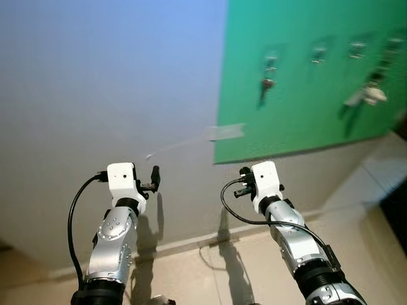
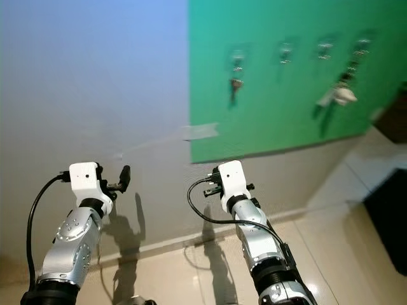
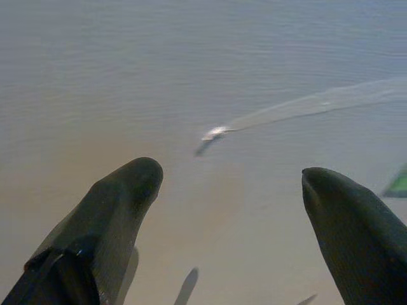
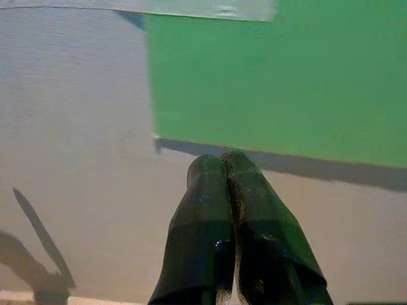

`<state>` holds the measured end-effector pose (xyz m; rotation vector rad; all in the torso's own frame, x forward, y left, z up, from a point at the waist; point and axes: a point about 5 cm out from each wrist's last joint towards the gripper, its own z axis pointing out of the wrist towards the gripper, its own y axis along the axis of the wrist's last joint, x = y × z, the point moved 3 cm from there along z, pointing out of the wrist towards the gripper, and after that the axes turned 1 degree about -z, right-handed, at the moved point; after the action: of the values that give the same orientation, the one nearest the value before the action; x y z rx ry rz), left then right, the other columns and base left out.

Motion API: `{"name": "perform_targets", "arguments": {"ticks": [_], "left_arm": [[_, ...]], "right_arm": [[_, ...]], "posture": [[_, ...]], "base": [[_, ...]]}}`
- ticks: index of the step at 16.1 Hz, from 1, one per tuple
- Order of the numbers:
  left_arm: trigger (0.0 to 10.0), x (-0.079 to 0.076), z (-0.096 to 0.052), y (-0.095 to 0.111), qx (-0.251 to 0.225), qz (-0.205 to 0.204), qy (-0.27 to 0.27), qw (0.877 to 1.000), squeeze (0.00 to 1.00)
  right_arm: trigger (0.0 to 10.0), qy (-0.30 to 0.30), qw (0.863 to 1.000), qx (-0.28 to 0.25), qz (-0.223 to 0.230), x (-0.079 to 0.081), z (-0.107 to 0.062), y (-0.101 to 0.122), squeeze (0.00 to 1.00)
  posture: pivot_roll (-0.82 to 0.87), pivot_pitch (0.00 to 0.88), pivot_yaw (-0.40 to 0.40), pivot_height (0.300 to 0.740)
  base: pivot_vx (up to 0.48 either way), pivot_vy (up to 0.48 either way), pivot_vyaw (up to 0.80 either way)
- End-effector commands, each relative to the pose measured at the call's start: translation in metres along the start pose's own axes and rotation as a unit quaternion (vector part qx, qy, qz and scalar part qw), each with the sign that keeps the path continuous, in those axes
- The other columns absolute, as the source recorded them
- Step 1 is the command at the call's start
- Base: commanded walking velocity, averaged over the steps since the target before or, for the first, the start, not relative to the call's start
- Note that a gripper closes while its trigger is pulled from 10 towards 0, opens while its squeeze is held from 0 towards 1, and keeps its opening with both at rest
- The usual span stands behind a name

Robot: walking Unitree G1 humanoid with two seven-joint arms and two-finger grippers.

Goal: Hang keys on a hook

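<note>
A green board [image 1: 299, 108] hangs on the grey wall with a row of metal hooks. A dark bunch of keys [image 1: 266, 82] hangs from the leftmost hook. Two bare hooks [image 1: 319, 54] follow to its right, and a bunch with a white tag [image 1: 369, 94] hangs at the far right. Both arms are raised toward the wall, below the board. My left gripper [image 3: 230, 178] is open and holds nothing, facing bare wall left of the board. My right gripper [image 4: 222, 162] is shut, its fingers pressed together with nothing seen between them, pointing at the board's lower left corner.
A strip of pale tape [image 1: 226, 131] runs from the board's left edge along the wall. Beige floor tiles [image 1: 254, 267] meet the wall at a baseboard. A dark piece of furniture [image 1: 397, 216] stands at the right edge.
</note>
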<state>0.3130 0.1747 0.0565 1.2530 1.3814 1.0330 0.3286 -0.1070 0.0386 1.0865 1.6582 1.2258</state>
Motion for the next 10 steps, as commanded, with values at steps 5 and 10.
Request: {"name": "perform_targets", "arguments": {"ticks": [5,10], "left_arm": [[10.0,-0.012,0.009,0.005,-0.007,0.005,-0.034,0.999,0.0],[10.0,-0.021,0.011,0.006,-0.013,0.002,-0.065,0.998,0.0]], "right_arm": [[10.0,-0.003,1.0,0.002,0.007,-0.003,-0.003,-0.003,0.0],[10.0,0.0,1.0,0.003,0.005,-0.004,-0.009,-0.006,0.0]], "posture": [[-0.15,0.0,0.062,0.74],[-0.17,0.0,0.061,0.74]], "base": [[0.0,0.0,-0.58],[0.0,0.0,-0.57]]}}
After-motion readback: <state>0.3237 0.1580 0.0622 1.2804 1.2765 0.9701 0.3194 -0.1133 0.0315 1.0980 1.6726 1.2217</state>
